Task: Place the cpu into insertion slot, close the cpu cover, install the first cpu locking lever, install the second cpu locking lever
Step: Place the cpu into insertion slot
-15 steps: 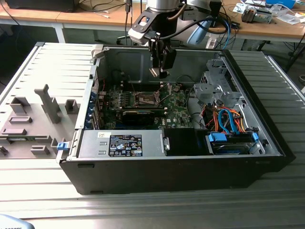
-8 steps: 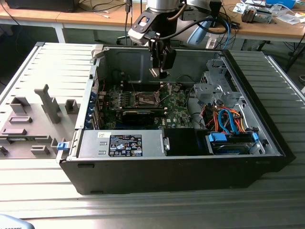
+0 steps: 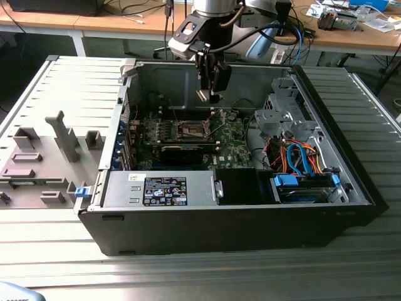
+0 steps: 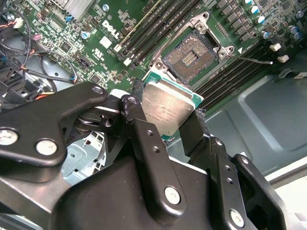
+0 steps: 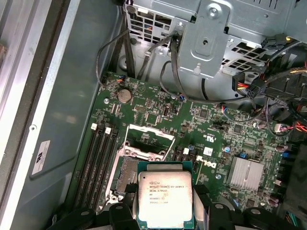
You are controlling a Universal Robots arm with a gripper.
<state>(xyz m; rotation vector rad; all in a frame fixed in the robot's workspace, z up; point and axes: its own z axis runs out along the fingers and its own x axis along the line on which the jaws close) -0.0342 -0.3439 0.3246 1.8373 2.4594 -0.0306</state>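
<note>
The jaws grip the cpu (image 4: 168, 109) by its edges, above the board (image 5: 216, 124) and near the open slot (image 4: 189, 57); the cover (image 5: 146, 141) stands raised. Memory slots (image 5: 98, 163) lie beside the slot, and cables (image 5: 168, 67) hang by the drive cage (image 5: 211, 43).

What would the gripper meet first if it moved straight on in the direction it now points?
Probably the green motherboard, at or just beside the insertion slot. The gripper, shut on the cpu, points down toward it, and the way between looks free, though depth is unclear.
</note>
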